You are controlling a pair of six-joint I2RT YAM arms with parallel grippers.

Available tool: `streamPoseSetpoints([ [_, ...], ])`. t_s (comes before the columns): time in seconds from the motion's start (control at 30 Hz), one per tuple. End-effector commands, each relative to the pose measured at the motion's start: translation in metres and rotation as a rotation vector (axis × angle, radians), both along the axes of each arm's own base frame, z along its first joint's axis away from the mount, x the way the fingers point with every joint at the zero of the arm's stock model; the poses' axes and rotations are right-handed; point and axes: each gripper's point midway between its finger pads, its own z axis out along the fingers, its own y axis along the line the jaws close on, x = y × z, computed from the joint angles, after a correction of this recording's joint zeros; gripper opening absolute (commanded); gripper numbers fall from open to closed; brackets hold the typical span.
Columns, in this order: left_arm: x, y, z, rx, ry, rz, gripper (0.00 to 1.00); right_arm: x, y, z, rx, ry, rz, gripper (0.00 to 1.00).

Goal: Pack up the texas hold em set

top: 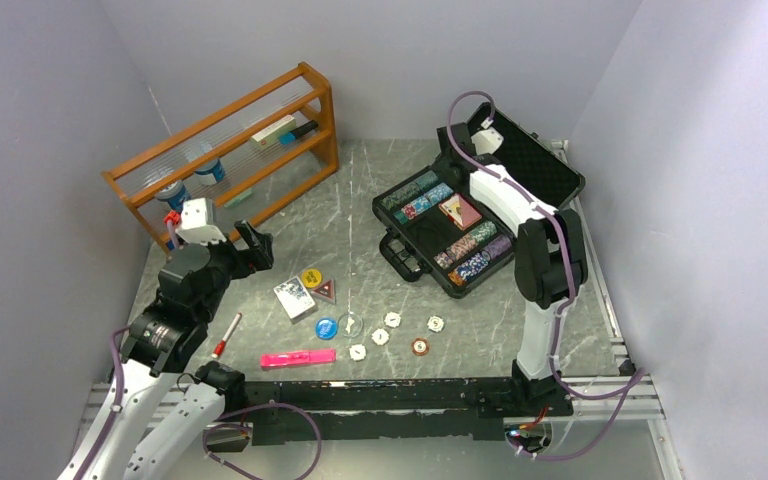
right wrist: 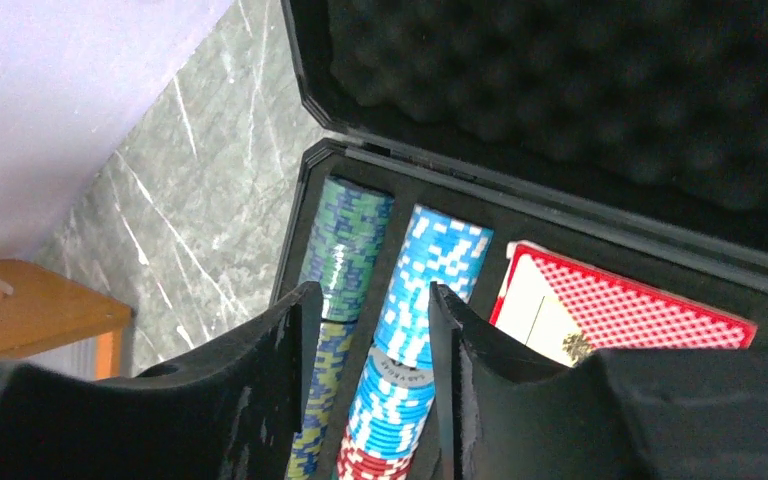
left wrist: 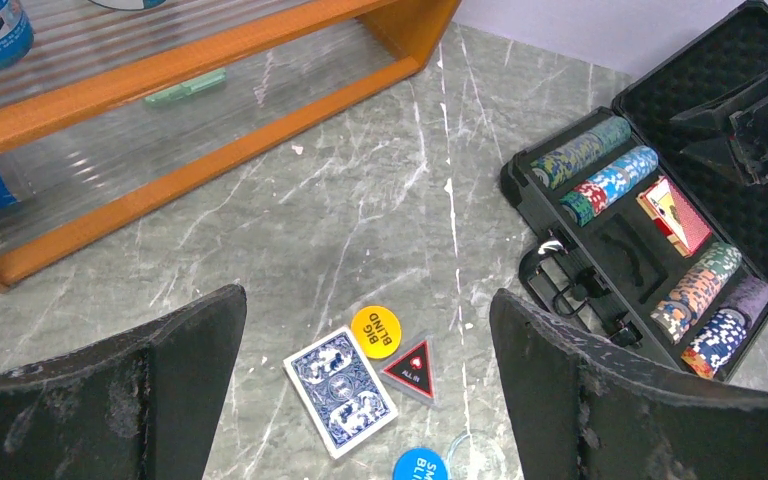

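Left pincer (left wrist: 365,305) hangs released above the grey table (left wrist: 380,180), its two dark fingers (left wrist: 160,380) spread wide with nothing between them. Directly below the gap lies the blue-backed card deck (left wrist: 340,390), flat on the table. The yellow button (left wrist: 375,328) sits just beside the deck's far corner, and the triangular all-in marker (left wrist: 407,365) is next to both, toward the right finger. The blue button (left wrist: 420,467) shows at the near edge under the same gap. Beyond this pincer and to its right sits the black case (left wrist: 700,60), lid raised and foam showing. Beyond it to the left stands the wooden rack (left wrist: 190,70). Right pincer (right wrist: 372,295) hovers over the open case near the lid hinge, its fingers (right wrist: 260,380) a narrow gap apart and gripping nothing. Below its left finger runs the green-and-blue chip row (right wrist: 345,225), and below the gap runs the light-blue chip row (right wrist: 435,260). Just right of it, the red-backed deck (right wrist: 620,310) lies in its own slot. In the top view, small white discs (top: 392,319) lie loose on the table, nearer the arm bases than either pincer and between the two. The pink marker (top: 298,357) and the red-tipped pen (top: 226,335) lie nearer the bases than the left pincer.
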Motion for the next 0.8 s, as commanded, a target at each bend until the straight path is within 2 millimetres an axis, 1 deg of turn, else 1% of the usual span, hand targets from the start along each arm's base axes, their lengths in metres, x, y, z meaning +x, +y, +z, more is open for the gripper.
streamPoseSetpoints([
  [0.0, 0.003, 0.002, 0.006, -0.010, -0.015, 0.016, 0.97, 0.011, -0.008, 0.021, -0.082, -0.052, 0.077, 0.46],
  [0.17, 0.006, -0.002, 0.006, -0.013, -0.010, 0.003, 0.97, 0.013, 0.002, -0.002, -0.071, -0.004, 0.157, 0.37],
  [0.2, 0.007, -0.003, 0.005, -0.013, -0.007, 0.001, 0.97, 0.014, 0.004, -0.012, -0.068, 0.015, 0.171, 0.35],
  [0.33, 0.009, -0.005, 0.006, -0.012, -0.006, -0.004, 0.97, 0.013, 0.013, -0.036, -0.043, 0.074, 0.216, 0.32],
  [0.43, 0.009, -0.004, 0.005, -0.008, -0.003, -0.003, 0.97, 0.002, 0.022, -0.049, -0.020, 0.122, 0.257, 0.30],
  [0.53, 0.009, -0.004, 0.006, -0.006, -0.004, 0.001, 0.97, -0.009, 0.027, -0.055, -0.007, 0.124, 0.282, 0.30],
  [0.6, 0.009, -0.004, 0.005, -0.004, -0.003, -0.003, 0.97, -0.011, 0.025, -0.054, -0.015, 0.124, 0.285, 0.30],
  [0.67, 0.009, -0.004, 0.006, -0.003, -0.003, -0.005, 0.97, -0.010, 0.020, -0.045, -0.040, 0.109, 0.274, 0.30],
  [0.73, 0.009, -0.004, 0.006, -0.002, 0.000, -0.004, 0.97, -0.007, 0.015, -0.027, -0.067, 0.069, 0.267, 0.31],
  [0.77, 0.009, -0.004, 0.006, -0.002, 0.001, 0.000, 0.97, -0.006, 0.015, -0.010, -0.070, 0.027, 0.273, 0.32],
])
